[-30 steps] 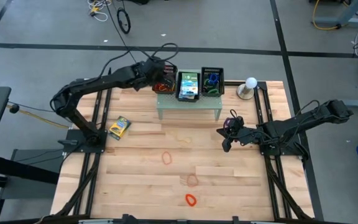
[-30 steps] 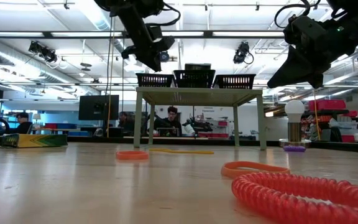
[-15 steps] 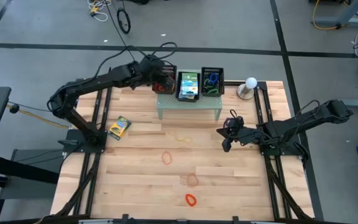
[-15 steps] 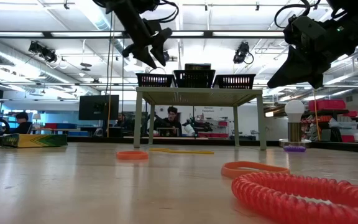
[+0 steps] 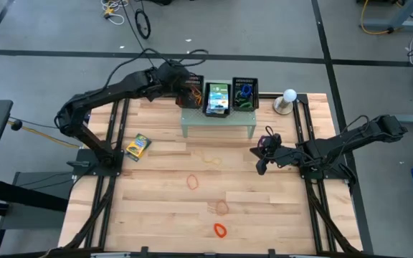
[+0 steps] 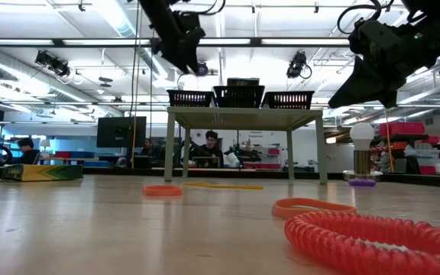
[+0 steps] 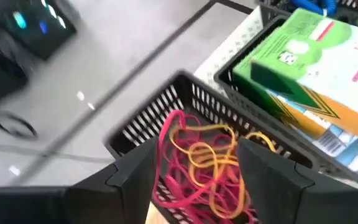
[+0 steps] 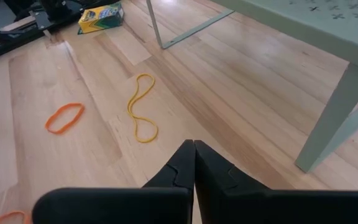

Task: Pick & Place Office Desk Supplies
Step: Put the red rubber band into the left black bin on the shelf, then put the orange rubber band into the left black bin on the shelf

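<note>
- Left claw [image 7: 194, 177] spread above black wire basket [image 7: 143, 118]; its wrist view shows tangled red and yellow rubber bands [image 7: 197, 163] inside.
- Right claw [image 8: 193, 163] pressed together over wood-plank table [image 8: 104, 68]; yellow band [image 8: 142, 107] lies twisted there.

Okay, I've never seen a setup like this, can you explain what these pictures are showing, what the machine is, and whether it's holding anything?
This is a robot with two dark arms working at a wooden table. One picture looks straight down, one looks level across the tabletop, and two come from cameras on the arms' wrists.

The left end effector hovers open and empty over a black basket of red and orange rubber bands, which stands on a pale green stand. The neighbouring basket holds printed boxes.

The right end effector is shut, holds nothing, and waits above the table beside the stand.

Loose on the table lie a yellow band, orange bands, a red coiled band and another small box.
</note>
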{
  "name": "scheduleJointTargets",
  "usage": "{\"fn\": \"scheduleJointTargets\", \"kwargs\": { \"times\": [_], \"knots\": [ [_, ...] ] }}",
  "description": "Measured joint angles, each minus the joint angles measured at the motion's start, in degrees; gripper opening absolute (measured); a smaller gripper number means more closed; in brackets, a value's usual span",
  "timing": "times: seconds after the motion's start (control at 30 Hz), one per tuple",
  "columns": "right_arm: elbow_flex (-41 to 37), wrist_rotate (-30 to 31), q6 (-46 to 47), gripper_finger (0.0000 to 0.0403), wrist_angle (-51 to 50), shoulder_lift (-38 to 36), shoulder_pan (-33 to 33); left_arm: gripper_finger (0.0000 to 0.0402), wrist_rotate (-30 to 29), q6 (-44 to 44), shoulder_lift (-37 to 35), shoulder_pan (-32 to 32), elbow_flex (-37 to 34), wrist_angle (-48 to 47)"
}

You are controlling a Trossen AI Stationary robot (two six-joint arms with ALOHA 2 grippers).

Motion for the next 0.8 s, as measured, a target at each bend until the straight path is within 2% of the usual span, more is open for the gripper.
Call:
{"fn": "scheduleJointTargets", "kwargs": {
  "times": [0.27,0.43,0.63,0.8],
  "knots": [
    [0.0,1.7,-1.48,0.0007,-0.02,0.0,0.0,0.0244,-2.24,20.31,0.04,-2.2,1.34,-0.76],
    [0.0,2.07,-1.51,0.0007,-0.02,0.0,-0.01,0.0245,-9.53,32.05,0.64,-4.84,1.32,-0.91],
    [0.0,2.16,-1.91,0.0007,-0.04,0.0,0.0,0.0245,-15.28,46.77,1.61,-7.76,1.31,3.42],
    [0.0,2.16,-1.88,0.0007,-0.01,0.0,-0.02,0.0245,-20.12,52.86,1.9,-9.7,1.28,6.51]
  ]
}}
